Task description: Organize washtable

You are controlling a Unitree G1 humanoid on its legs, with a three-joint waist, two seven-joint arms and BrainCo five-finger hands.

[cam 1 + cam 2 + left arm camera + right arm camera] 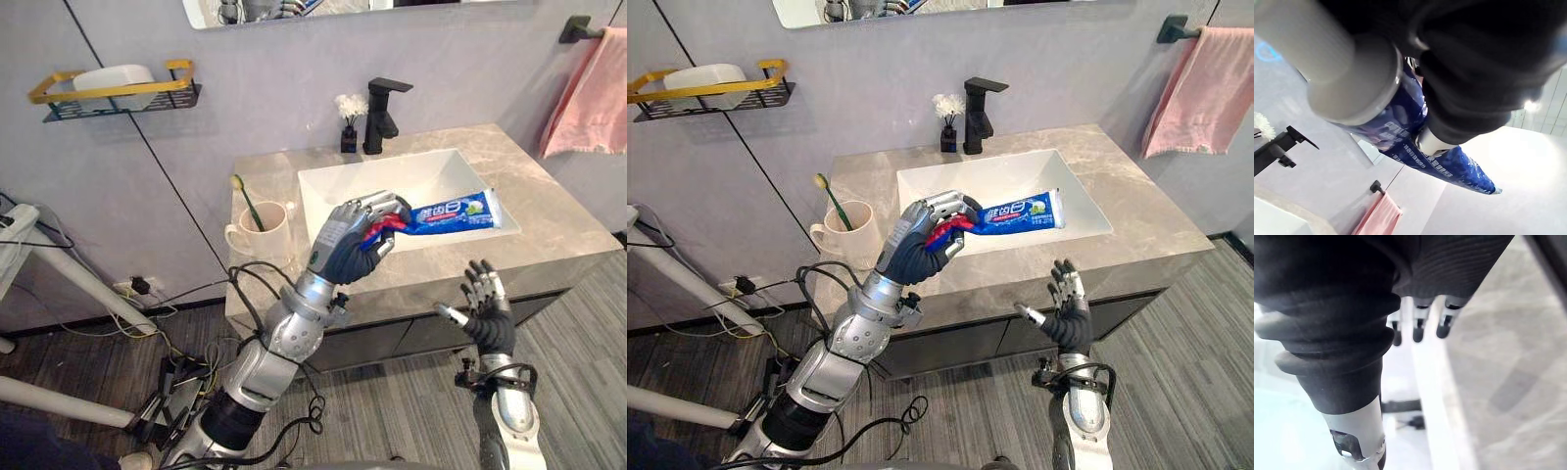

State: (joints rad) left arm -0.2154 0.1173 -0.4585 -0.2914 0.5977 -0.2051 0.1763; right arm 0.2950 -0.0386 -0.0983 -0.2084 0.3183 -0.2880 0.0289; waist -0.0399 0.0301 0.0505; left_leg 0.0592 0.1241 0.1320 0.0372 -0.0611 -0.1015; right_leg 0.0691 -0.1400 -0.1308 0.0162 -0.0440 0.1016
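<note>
A blue toothpaste tube (pixel 454 212) with a red cap end hangs in the air over the white sink (pixel 333 191), held level, and it also shows in the left wrist view as the blue tube (pixel 1449 164). My left hand (pixel 351 238) is shut on its cap end, fingers curled round it. A cream mug (pixel 263 232) with a green toothbrush (pixel 245 201) in it stands on the marble countertop (pixel 549 225) left of the sink. My right hand (pixel 484 311) is open, fingers spread upward, below the counter's front edge.
A black tap (pixel 382 116) and a small vase of white flowers (pixel 350 119) stand behind the sink. A pink towel (pixel 591 93) hangs on a rail at the right. A wall shelf (pixel 113 93) with a yellow rail holds a white item at upper left.
</note>
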